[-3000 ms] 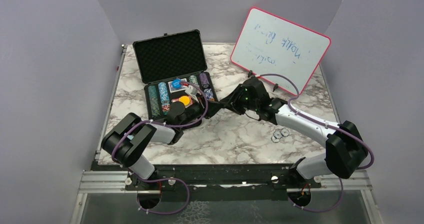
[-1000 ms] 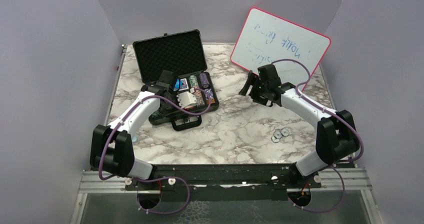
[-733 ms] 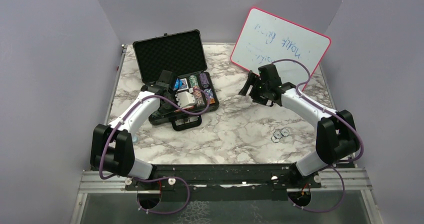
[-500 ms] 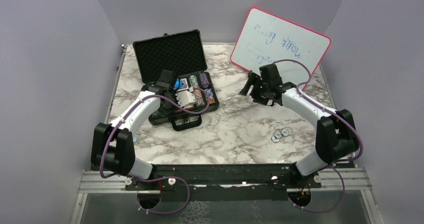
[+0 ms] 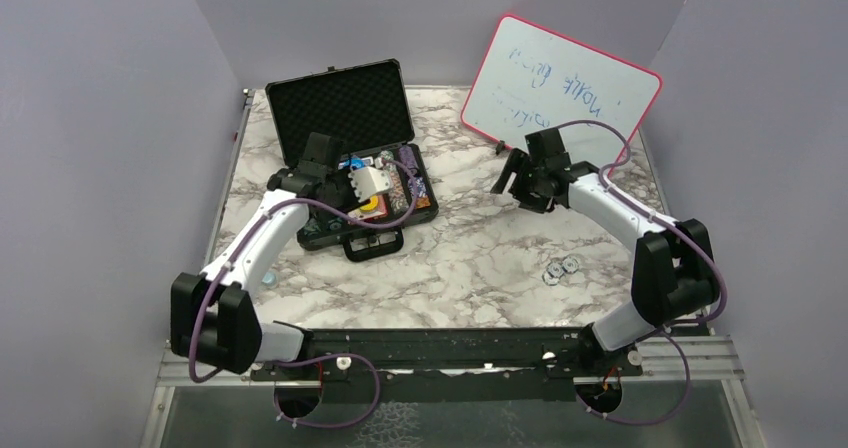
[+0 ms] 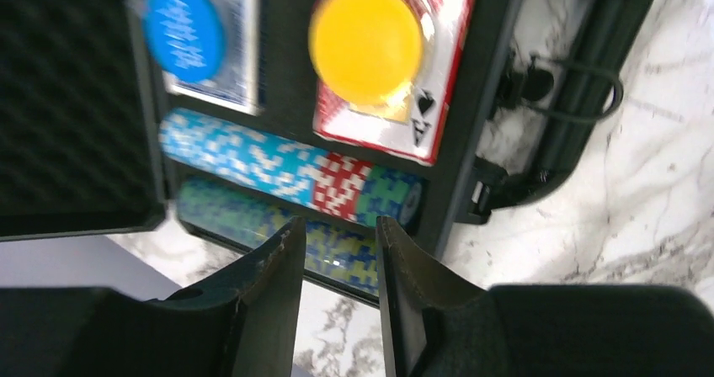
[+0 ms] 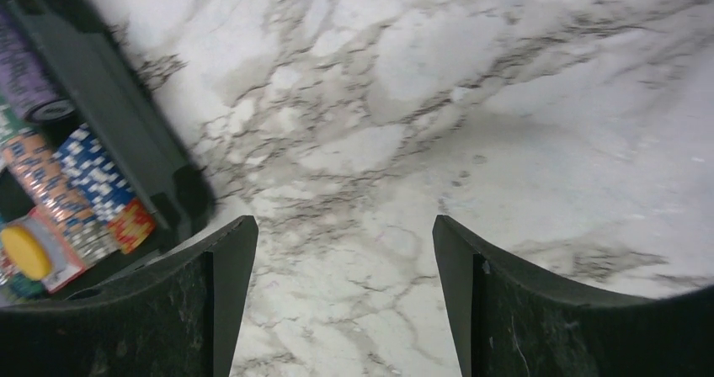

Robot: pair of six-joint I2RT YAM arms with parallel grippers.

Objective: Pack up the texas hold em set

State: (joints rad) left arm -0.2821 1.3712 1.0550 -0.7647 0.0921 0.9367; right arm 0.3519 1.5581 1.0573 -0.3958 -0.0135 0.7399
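A few loose chips (image 5: 560,267) are lying on the marble bench (image 5: 470,268), right of centre. Farther in, the left fingers (image 6: 274,297) are hovering slightly parted and empty over the chip rows (image 6: 286,171) in the open black case (image 5: 345,118), where a yellow button (image 6: 365,32) is resting on a red deck (image 6: 442,40). The right fingers (image 7: 223,310) are standing wide apart over bare marble, holding nothing. The whiteboard (image 5: 560,86) is leaning at the back.

Black case (image 5: 340,116) open, chips (image 6: 253,162) inside, yellow button (image 6: 365,32) seemingly atop red deck (image 6: 396,129)
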